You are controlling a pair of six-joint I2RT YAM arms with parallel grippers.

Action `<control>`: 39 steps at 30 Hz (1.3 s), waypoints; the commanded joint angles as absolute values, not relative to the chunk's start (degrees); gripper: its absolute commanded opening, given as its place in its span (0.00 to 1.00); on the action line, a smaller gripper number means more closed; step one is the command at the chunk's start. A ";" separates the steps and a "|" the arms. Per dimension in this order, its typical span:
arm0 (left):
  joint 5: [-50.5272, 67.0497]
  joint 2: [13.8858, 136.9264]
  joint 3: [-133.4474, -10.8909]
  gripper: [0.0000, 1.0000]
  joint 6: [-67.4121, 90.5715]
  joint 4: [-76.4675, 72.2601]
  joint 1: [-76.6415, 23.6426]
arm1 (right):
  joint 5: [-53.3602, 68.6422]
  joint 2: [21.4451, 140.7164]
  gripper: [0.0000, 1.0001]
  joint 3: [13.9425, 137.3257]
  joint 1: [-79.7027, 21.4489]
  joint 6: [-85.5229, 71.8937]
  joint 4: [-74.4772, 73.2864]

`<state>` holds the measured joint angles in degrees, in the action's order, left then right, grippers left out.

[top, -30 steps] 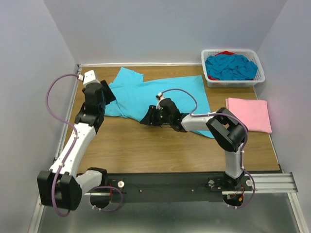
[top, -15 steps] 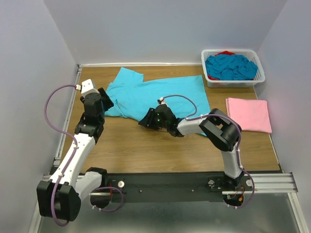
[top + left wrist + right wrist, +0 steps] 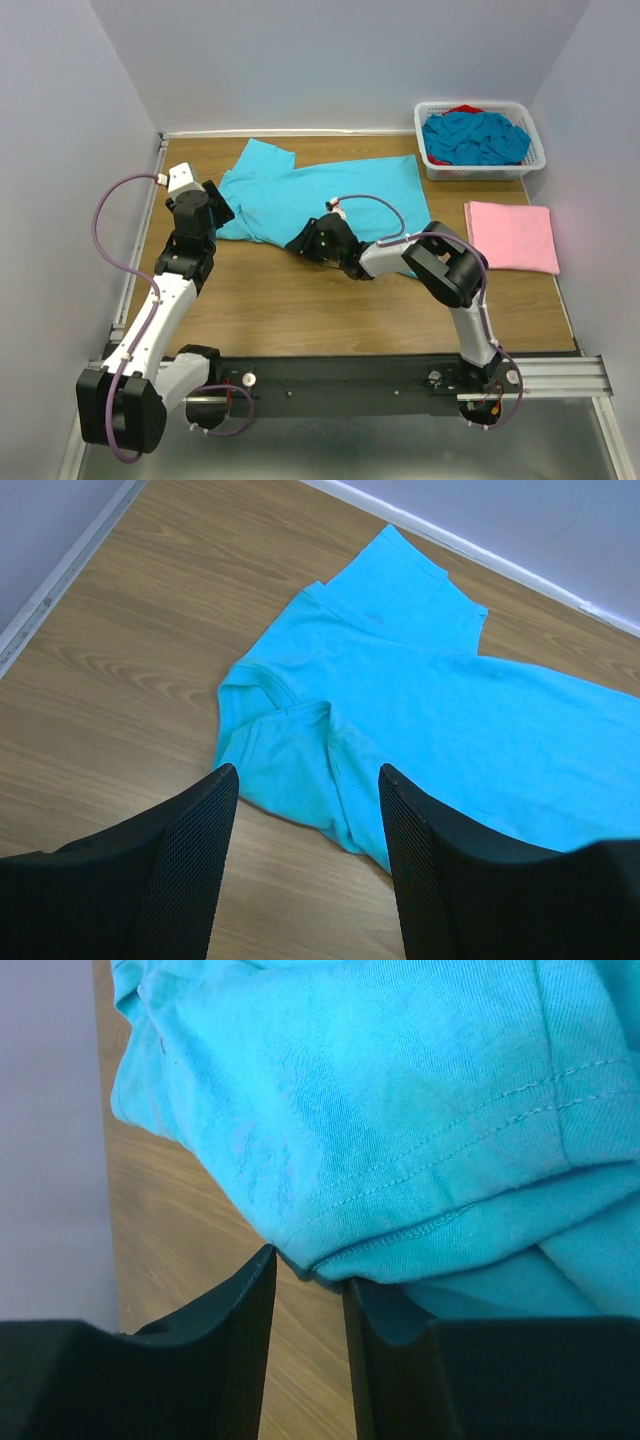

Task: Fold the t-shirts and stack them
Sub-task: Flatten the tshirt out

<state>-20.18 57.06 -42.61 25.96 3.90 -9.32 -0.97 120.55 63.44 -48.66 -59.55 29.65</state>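
A turquoise t-shirt [image 3: 330, 195] lies spread on the wooden table, sleeves to the left; it also shows in the left wrist view [image 3: 420, 680] and the right wrist view [image 3: 380, 1110]. My left gripper [image 3: 222, 208] [image 3: 305, 775] is open and empty, hovering just left of the shirt's near sleeve. My right gripper [image 3: 300, 243] [image 3: 308, 1268] sits low at the shirt's near hem. Its jaws stand narrowly apart, with a folded hem edge at the tips and wood showing between them. A folded pink t-shirt [image 3: 512, 235] lies at the right.
A white lattice basket [image 3: 480, 170] at the back right holds several crumpled turquoise shirts [image 3: 475, 138] and a bit of red cloth [image 3: 462, 108]. Grey walls close the table on the left, back and right. A black rail runs along the near edge.
My left gripper barely moved at the shirt's left edge. My right gripper stayed at the near hem, turning and closing a little.
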 commanded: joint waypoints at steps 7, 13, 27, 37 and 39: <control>-21.53 57.74 -43.77 0.66 25.66 2.99 -8.96 | -0.44 119.27 0.29 63.19 -49.74 -59.15 27.16; -21.01 58.27 -43.86 0.66 25.84 3.25 -8.96 | 1.48 117.51 0.12 63.28 -50.01 -59.77 26.19; -20.57 58.10 -43.95 0.66 25.66 3.52 -8.96 | 8.00 112.77 0.07 66.79 -52.56 -57.75 15.76; -20.65 57.74 -44.12 0.66 25.58 3.78 -8.96 | 18.18 110.65 0.08 69.25 -54.31 -57.31 7.21; -20.65 57.66 -44.12 0.66 25.40 3.78 -8.88 | 21.26 110.74 0.08 70.31 -55.19 -56.43 5.28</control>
<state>-20.16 58.08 -42.63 25.93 3.95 -9.32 13.87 111.83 67.68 -53.36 -58.26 11.66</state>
